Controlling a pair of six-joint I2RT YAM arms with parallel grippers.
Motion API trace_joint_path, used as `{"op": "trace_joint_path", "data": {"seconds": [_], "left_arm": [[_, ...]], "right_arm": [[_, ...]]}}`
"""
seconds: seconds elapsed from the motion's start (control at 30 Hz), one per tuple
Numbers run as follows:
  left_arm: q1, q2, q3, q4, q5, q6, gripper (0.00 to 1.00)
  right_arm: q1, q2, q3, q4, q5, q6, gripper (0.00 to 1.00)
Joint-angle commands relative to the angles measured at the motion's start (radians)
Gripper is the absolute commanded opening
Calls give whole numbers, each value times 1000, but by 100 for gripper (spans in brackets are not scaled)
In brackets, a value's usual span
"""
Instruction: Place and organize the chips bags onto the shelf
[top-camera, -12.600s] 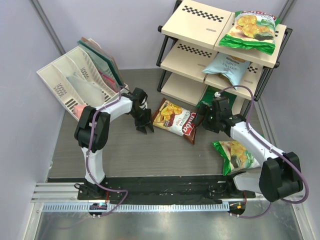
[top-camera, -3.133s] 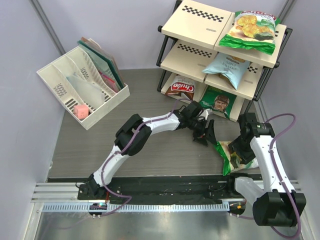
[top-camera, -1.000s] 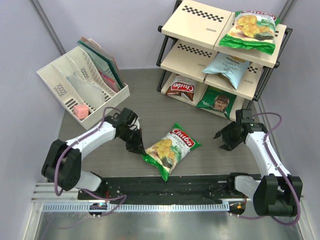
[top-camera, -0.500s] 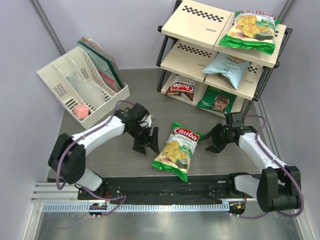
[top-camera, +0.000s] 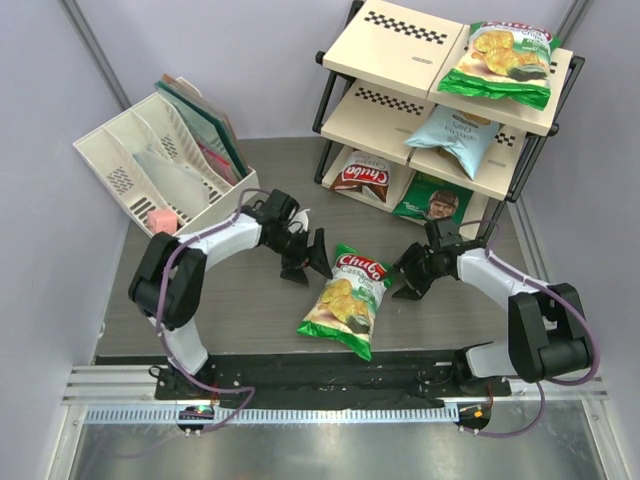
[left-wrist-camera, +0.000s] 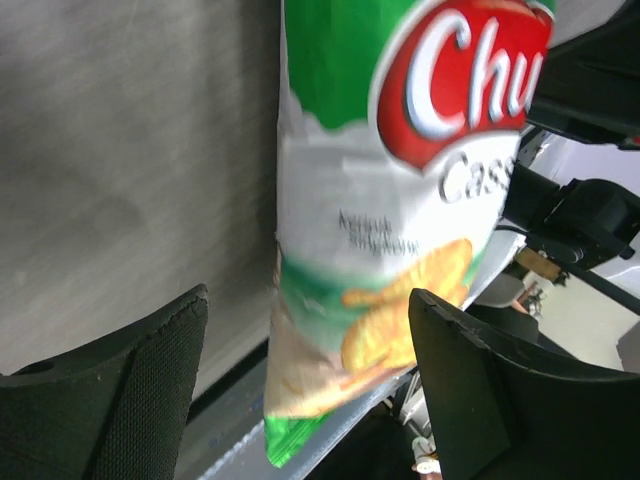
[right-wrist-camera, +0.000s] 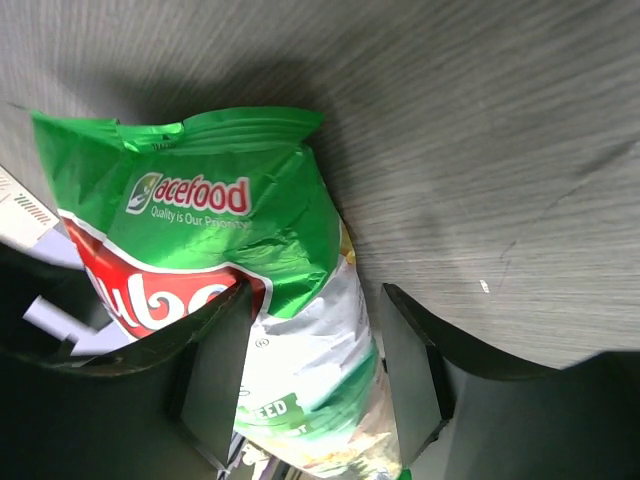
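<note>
The green bag (top-camera: 345, 298) lying on the bench (top-camera: 250, 310) carries a red "Chuba" logo with "Cassava" beneath it. Near its top seam, the right wrist view shows "acefood" and small print that seems to read "Quality is Our Promise". The brown bag (top-camera: 362, 175) on the lowest board of the shelf (top-camera: 395, 45) also says "Chuba".

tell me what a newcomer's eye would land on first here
A green-and-white chips bag lies on the dark table, with the left gripper and right gripper open on either side of it. Behind, the black-framed shelf carries bags on all three tiers.
</note>
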Motion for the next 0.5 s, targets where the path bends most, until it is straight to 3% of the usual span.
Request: {"op": "trace_joint_path", "data": {"seconds": [0.0,0.27,0.47], "left_arm": [[-4,70,44,159,149,-6,80],[-20,151,17,311,290,-107,81],[-109,206,-37,507,356,-245,81]], "right_arm": [[6,16,56,13,-1,-19,59],[8,51,76,-4,11,-36,59],[20,69,71,8,17,-22,59]]}}
